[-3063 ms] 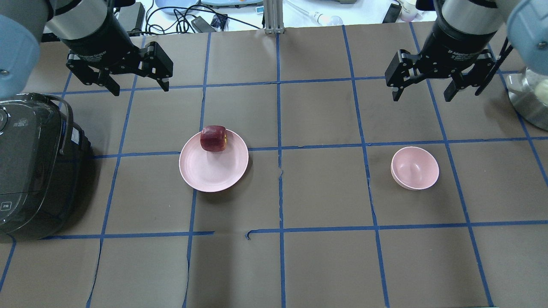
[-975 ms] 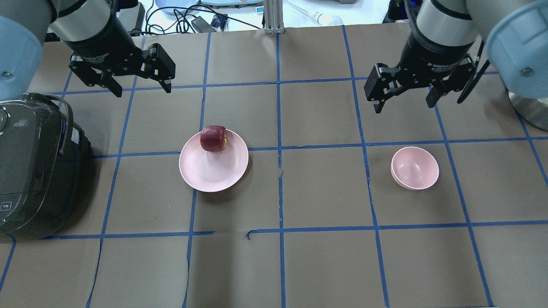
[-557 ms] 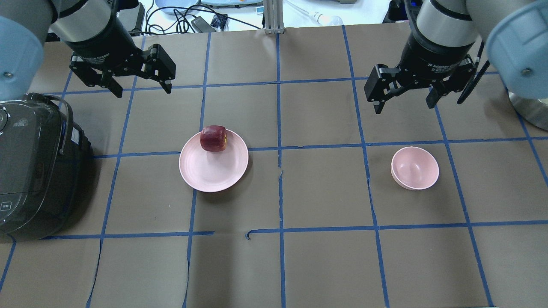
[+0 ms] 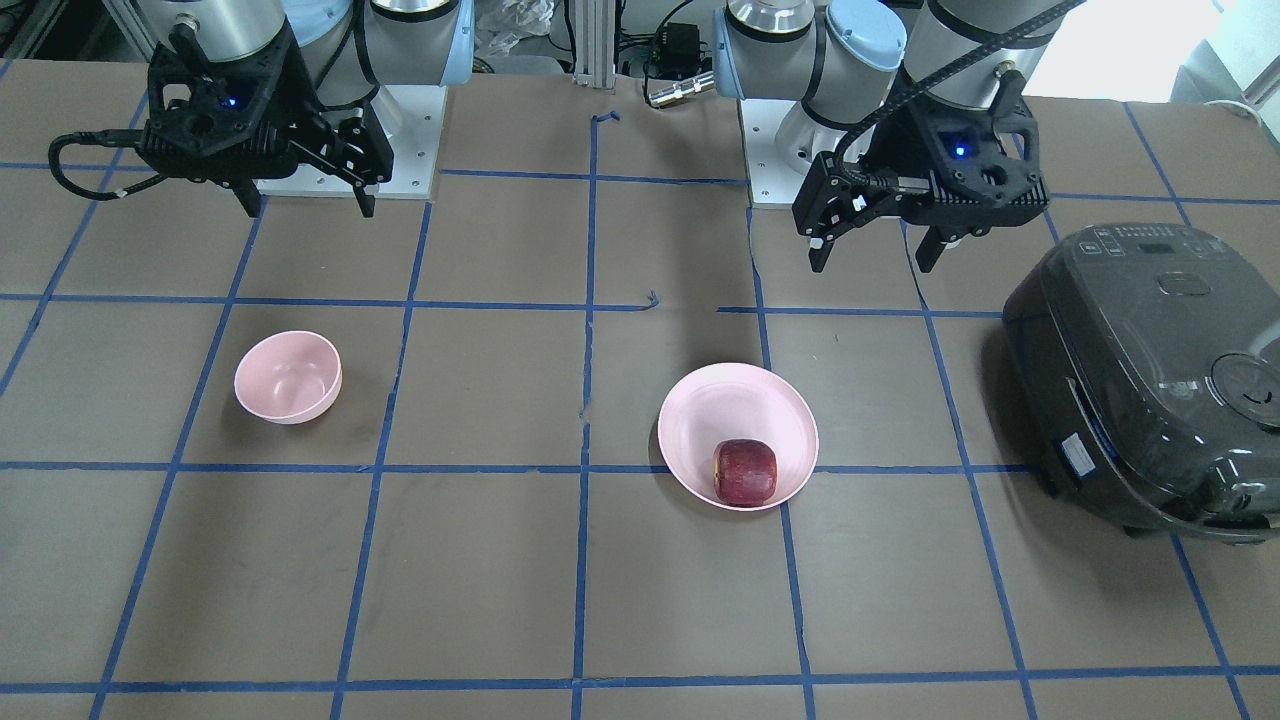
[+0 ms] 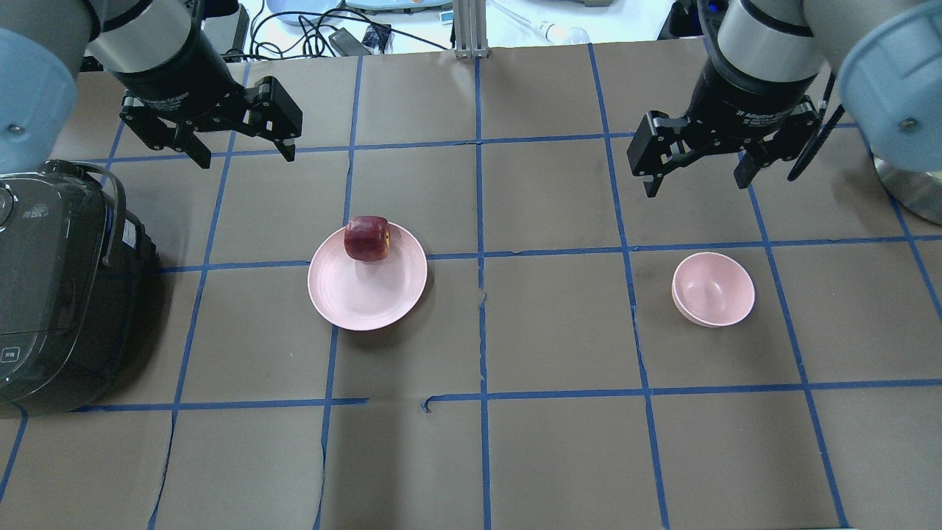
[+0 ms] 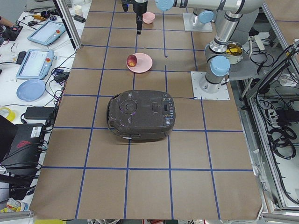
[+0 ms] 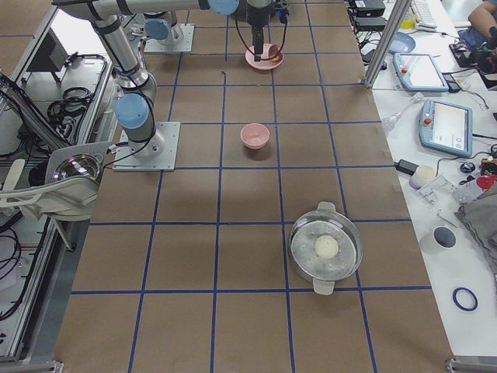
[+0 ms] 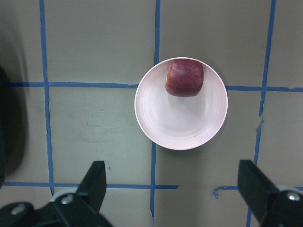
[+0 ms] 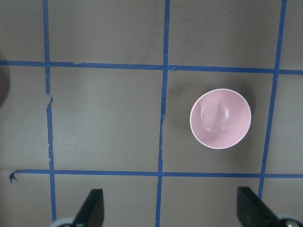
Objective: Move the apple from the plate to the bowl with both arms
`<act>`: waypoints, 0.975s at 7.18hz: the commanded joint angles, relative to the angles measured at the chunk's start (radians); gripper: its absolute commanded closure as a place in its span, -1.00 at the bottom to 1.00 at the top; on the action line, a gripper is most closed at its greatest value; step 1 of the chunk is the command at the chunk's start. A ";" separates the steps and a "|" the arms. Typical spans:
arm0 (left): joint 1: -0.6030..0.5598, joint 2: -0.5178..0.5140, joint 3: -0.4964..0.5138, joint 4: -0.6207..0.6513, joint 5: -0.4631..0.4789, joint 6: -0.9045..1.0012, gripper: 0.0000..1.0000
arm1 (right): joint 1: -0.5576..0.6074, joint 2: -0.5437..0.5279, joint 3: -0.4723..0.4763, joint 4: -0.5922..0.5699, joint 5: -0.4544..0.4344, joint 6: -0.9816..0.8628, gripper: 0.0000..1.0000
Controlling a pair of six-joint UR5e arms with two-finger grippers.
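Now | apple [image 5: 366,238] at plate [image 5: 360,298] edge | bowl [image 5: 712,288] well apart | left fingers [image 5: 283,129], right fingers [image 5: 646,165] spread

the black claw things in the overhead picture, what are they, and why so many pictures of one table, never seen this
Those claws are a robot's two-finger hands, called grippers: the left gripper and the right gripper. Both are open, hang above the table and hold nothing. The pictures show one moment: one from above behind the robot, one facing it, one from each table end, and one from a camera on each wrist looking down. On the table an apple sits on a pink plate near its rim, a small pink bowl stands empty, and a dark rice cooker sits on the robot's left side.
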 commanded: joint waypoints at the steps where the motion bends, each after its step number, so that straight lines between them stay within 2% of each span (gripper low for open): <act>1: 0.000 0.001 0.000 -0.001 0.000 0.000 -1.00 | -0.002 0.004 0.006 -0.001 -0.002 0.019 -1.00; 3: -0.003 0.001 -0.005 -0.001 0.002 0.000 -1.00 | -0.028 0.039 0.006 -0.024 0.000 -0.099 -1.00; 5: -0.003 -0.041 -0.022 0.031 0.000 0.002 -1.00 | -0.120 0.048 0.007 -0.029 0.002 -0.133 -1.00; 7: -0.003 -0.128 -0.084 0.198 -0.007 0.049 -1.00 | -0.235 0.134 0.027 -0.017 0.006 -0.156 -1.00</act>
